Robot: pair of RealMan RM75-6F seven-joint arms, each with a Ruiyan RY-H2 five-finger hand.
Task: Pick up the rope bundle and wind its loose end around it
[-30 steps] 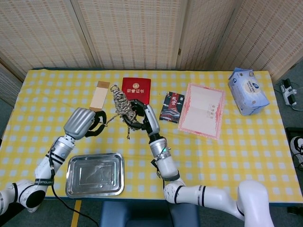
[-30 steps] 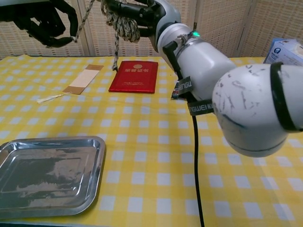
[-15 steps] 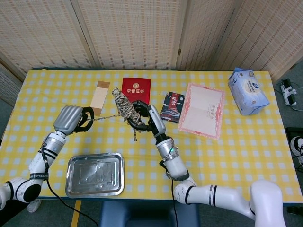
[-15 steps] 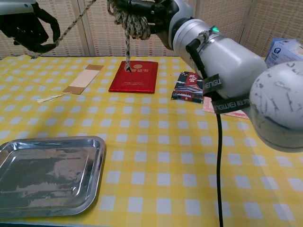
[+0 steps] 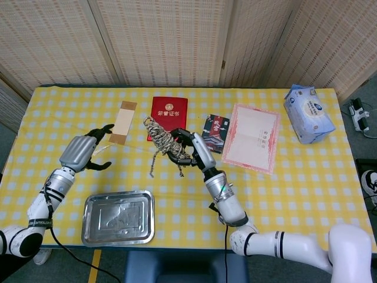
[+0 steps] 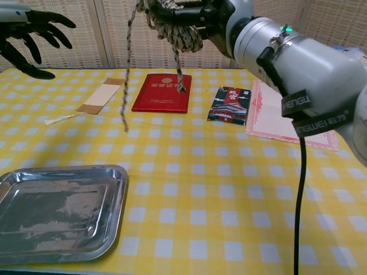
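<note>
Rope bundle (image 5: 165, 139) gripped aloft in right hand (image 5: 189, 150), long axis slanting up-left; loose end (image 6: 125, 86) dangled free off bundle's left side, toward left hand (image 5: 82, 152). Left hand spread wide, empty, well apart

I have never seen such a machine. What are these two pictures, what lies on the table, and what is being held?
This is a robot with two arms, each ending in a robot hand. One picture looks down from its head, the other looks forward from its chest. The right robot hand holds a rope bundle in the air, and its loose end hangs down freely. The left robot hand is open and holds nothing. On the yellow checked tablecloth lie a metal tray, a red booklet, a pink-edged certificate, a small dark packet, a wooden strip and a tissue pack.
</note>
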